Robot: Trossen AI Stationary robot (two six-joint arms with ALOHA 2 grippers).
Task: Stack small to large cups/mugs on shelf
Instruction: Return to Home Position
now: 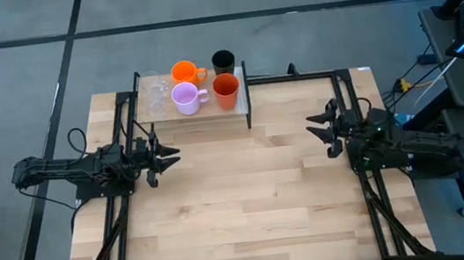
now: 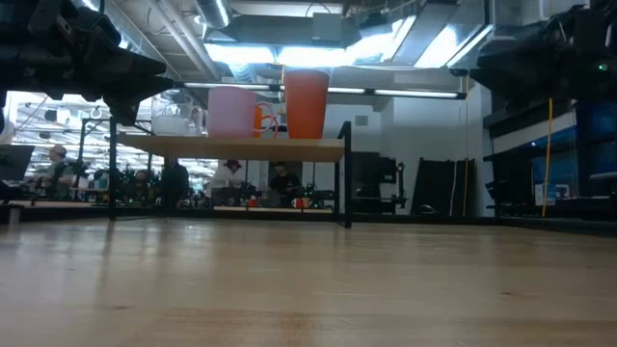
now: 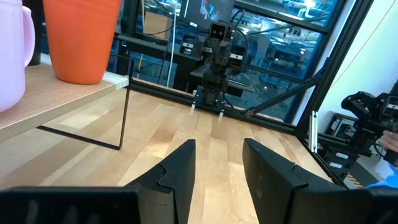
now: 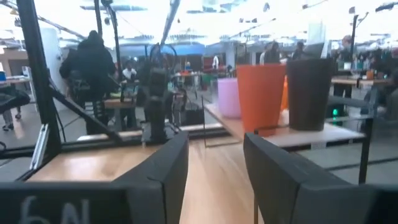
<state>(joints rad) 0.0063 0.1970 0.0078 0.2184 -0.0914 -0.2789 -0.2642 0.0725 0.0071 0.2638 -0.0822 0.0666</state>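
Note:
The shelf (image 1: 195,117) stands at the table's far side on thin black legs. On it stand two clear glasses (image 1: 155,95), an orange handled mug (image 1: 184,72), a lilac handled mug (image 1: 186,98), a black tumbler (image 1: 223,61) and a red-orange handleless cup (image 1: 225,90). My left gripper (image 1: 170,155) is open and empty at the table's left, in front of the shelf's left end. My right gripper (image 1: 314,130) is open and empty at the table's right. The left wrist view shows the red-orange cup (image 3: 81,37) and the lilac mug (image 3: 12,56) on the shelf.
Black frame rails (image 1: 296,76) run along the table's far edge and down both sides. The wooden tabletop (image 1: 249,199) stretches toward the near edge. People show in the room beyond the table in the low view (image 2: 174,178).

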